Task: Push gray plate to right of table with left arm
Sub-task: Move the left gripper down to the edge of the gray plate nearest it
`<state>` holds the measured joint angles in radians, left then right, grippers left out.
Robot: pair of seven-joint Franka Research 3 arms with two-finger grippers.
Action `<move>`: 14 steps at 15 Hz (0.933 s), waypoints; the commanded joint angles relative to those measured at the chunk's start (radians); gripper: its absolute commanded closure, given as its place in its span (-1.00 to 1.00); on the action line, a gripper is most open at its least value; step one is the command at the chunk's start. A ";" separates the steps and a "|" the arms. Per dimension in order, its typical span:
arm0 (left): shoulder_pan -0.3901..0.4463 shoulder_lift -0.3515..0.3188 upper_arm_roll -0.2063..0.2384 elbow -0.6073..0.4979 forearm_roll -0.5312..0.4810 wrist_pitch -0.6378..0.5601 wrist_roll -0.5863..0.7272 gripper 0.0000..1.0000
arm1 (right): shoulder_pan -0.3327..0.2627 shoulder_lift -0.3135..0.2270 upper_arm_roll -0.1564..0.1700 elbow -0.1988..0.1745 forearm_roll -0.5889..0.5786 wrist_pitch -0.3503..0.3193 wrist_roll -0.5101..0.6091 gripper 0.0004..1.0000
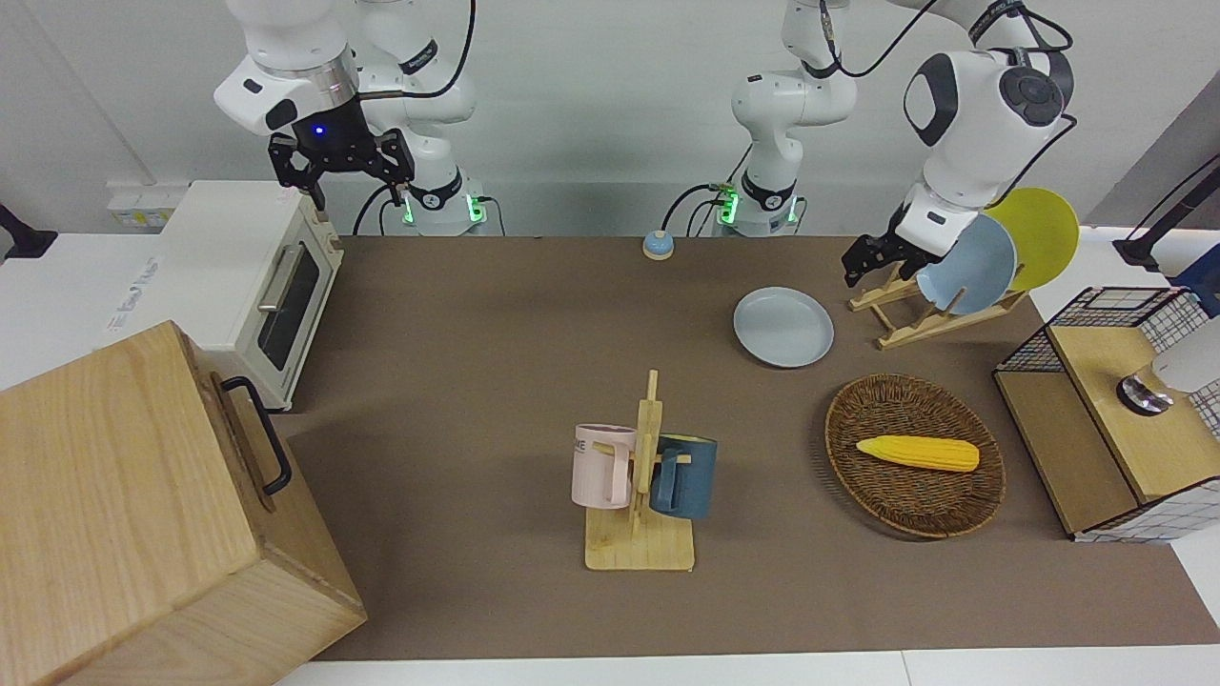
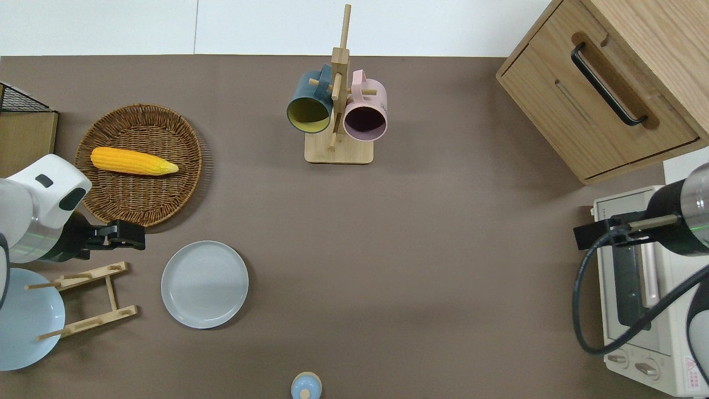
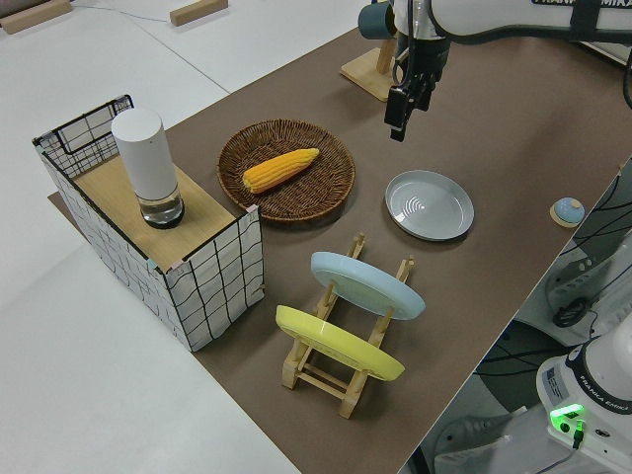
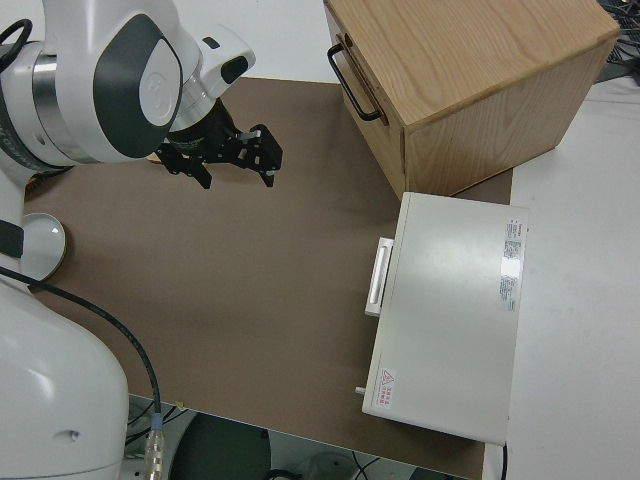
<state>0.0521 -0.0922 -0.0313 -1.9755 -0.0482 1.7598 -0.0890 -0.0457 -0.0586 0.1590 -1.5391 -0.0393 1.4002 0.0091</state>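
The gray plate (image 1: 783,327) lies flat on the brown table (image 1: 496,333), between the mug stand and the robots; it also shows in the overhead view (image 2: 204,284) and the left side view (image 3: 429,204). My left gripper (image 1: 860,266) hangs open and empty over the mat between the wicker basket and the wooden dish rack, apart from the plate's rim on the side toward the left arm's end of the table. It shows in the overhead view (image 2: 130,235) and the left side view (image 3: 397,120). My right gripper (image 1: 340,183) is parked, open and empty.
A dish rack (image 2: 91,299) holds a bluer plate (image 1: 965,264) and a yellow plate (image 1: 1034,233). A wicker basket (image 2: 138,199) holds a corn cob (image 2: 133,160). A mug stand (image 2: 338,149), wire crate (image 1: 1096,419), toaster oven (image 1: 257,276), wooden cabinet (image 1: 143,514) and small blue knob (image 1: 658,245) stand around.
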 commanded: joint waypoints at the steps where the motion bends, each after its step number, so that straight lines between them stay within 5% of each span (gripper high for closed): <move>1: 0.008 -0.052 0.025 -0.150 0.010 0.111 0.046 -0.99 | -0.008 -0.010 0.005 -0.004 -0.001 -0.012 -0.008 -0.99; 12: 0.003 -0.087 0.025 -0.540 -0.041 0.433 0.046 -0.97 | -0.008 -0.010 0.005 -0.004 -0.001 -0.012 -0.008 -0.99; 14: -0.004 -0.080 0.025 -0.585 -0.055 0.484 0.046 -0.80 | -0.008 -0.010 0.005 -0.004 0.001 -0.012 -0.008 -0.99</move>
<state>0.0590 -0.1369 -0.0088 -2.4656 -0.0748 2.1628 -0.0543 -0.0457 -0.0586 0.1590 -1.5391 -0.0393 1.4002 0.0091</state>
